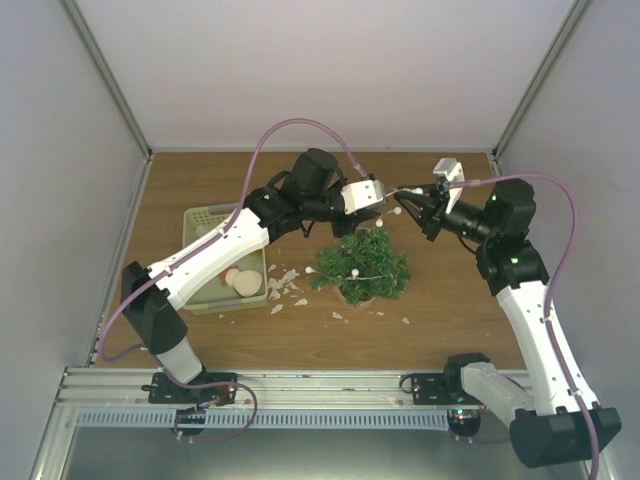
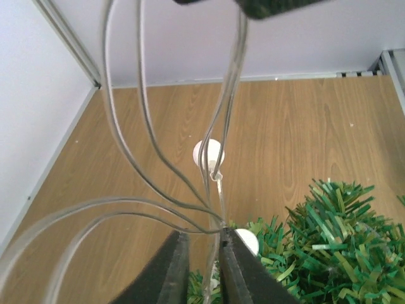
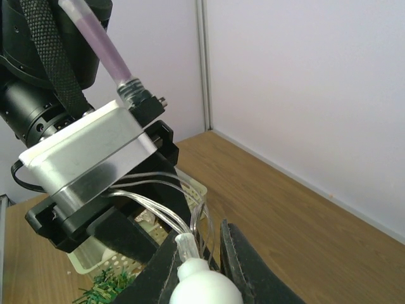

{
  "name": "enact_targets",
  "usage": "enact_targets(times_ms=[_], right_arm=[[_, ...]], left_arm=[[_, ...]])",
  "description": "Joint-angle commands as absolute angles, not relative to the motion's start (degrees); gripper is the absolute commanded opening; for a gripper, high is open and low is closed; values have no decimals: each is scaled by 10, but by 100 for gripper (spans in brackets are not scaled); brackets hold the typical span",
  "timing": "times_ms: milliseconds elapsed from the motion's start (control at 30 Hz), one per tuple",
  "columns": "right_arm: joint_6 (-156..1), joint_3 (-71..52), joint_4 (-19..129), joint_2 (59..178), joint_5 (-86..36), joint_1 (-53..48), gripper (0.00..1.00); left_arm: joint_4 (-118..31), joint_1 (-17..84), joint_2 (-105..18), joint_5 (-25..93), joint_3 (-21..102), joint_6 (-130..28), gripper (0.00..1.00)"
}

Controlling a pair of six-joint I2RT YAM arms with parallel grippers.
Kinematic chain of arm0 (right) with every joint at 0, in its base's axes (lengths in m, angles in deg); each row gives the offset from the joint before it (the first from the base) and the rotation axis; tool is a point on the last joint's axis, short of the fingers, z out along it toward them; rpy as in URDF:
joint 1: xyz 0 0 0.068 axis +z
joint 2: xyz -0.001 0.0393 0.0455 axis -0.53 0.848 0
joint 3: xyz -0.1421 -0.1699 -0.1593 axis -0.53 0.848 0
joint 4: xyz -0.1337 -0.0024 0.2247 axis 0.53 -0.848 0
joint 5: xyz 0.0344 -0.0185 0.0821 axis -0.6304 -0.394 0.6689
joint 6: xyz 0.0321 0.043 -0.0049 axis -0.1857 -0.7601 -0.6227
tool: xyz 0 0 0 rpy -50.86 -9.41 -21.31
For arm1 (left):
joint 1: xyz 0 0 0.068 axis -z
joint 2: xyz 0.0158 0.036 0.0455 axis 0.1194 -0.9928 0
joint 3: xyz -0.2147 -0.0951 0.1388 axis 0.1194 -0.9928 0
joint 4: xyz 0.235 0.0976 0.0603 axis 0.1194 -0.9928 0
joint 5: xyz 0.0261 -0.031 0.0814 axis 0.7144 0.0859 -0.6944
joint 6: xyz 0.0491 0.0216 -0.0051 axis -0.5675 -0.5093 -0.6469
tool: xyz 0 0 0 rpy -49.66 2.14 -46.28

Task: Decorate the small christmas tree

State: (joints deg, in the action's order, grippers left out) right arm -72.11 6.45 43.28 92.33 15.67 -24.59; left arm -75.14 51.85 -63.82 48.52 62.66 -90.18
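The small christmas tree (image 1: 360,262) stands mid-table; its green branches show in the left wrist view (image 2: 329,240). A clear-wired light string (image 1: 400,192) with white bulbs spans both grippers above the tree's far side and trails onto the tree. My left gripper (image 1: 387,200) is shut on the wires (image 2: 212,209), its jaws (image 2: 201,239) pinching them, with one bulb (image 2: 209,152) hanging ahead and another (image 2: 248,240) beside the right finger. My right gripper (image 1: 409,204) faces it closely and is shut (image 3: 201,233) on a white bulb (image 3: 202,285) of the string.
A pale green tray (image 1: 205,218) holding round beige ornaments (image 1: 245,282) sits left of the tree, also visible in the right wrist view (image 3: 193,187). White scraps (image 1: 285,285) lie between the tray and the tree. Enclosure walls stand on three sides.
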Motion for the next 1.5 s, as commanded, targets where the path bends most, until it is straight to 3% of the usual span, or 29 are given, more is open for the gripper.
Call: enact_targets(times_ms=[0,100,467,633,800,1167,1367,1467], right_arm=[[-717,50,434,926,166,-244,1],[-716,54,434,923,164,-244,1],[-713,58,432,922,161,-244,1],[-711,56,427,925,162,-244,1],[-711,55,426,926,164,-244,1],[-710,43,417,927,165,-244,1],[-711,45,421,931,175,-244,1],[-710,45,421,932,174,-244,1]], left_arm=[[-707,518,-633,486,624,-892,11],[-705,518,-627,489,625,-890,0],[-711,517,-626,508,630,-888,1],[-745,512,-615,495,640,-898,50],[-727,509,-584,503,614,-902,65],[-706,509,-638,522,645,-889,58],[-694,500,-640,514,644,-890,42],[-690,498,-639,511,645,-888,29]])
